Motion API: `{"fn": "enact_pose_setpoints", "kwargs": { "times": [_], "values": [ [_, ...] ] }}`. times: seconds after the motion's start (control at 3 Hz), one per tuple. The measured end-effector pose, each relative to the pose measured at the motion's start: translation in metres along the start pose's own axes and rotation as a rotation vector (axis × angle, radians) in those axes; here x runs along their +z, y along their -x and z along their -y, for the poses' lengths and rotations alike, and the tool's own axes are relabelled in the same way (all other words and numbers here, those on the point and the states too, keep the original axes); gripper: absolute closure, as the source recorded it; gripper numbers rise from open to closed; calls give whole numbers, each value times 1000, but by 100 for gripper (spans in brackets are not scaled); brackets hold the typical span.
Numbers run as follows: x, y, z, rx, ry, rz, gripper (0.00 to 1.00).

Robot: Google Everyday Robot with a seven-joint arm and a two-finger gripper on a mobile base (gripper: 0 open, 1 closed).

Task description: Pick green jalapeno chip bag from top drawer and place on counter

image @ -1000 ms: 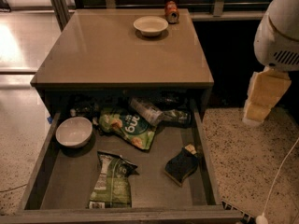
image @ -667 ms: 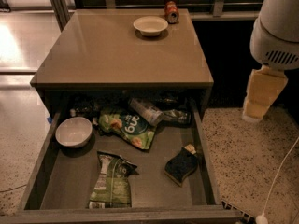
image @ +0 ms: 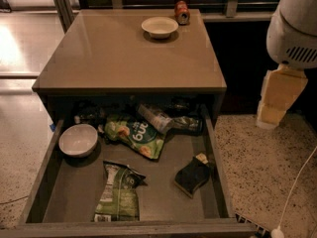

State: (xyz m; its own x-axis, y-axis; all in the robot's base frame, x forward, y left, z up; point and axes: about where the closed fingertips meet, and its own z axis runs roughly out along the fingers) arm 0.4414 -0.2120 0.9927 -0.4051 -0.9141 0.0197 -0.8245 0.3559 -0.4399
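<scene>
The green jalapeno chip bag (image: 118,196) lies crumpled near the front of the open top drawer (image: 218,182), left of middle, with its dark twisted top pointing to the back. The tan counter (image: 124,53) spreads above and behind the drawer. My gripper (image: 275,100) hangs at the far right, outside the drawer and over the speckled floor, below the white arm housing (image: 297,24). It is well away from the bag and holds nothing that I can see.
In the drawer are a white bowl (image: 78,140) at the left, a brighter green bag (image: 134,133), a clear bottle (image: 157,118) at the back and a dark sponge (image: 192,175) at the right. The counter holds a white bowl (image: 159,27) and a red can (image: 182,12). A white cable (image: 292,192) runs over the floor.
The arm and gripper have shifted slightly up and to the left. Nothing in the drawer or on the counter has moved.
</scene>
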Motion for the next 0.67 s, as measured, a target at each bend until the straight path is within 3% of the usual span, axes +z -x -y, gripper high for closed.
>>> {"fn": "enact_pose_setpoints", "kwargs": {
  "times": [0.67],
  "values": [
    [-13,9,-15,-120,-7,134,0]
  ]
}}
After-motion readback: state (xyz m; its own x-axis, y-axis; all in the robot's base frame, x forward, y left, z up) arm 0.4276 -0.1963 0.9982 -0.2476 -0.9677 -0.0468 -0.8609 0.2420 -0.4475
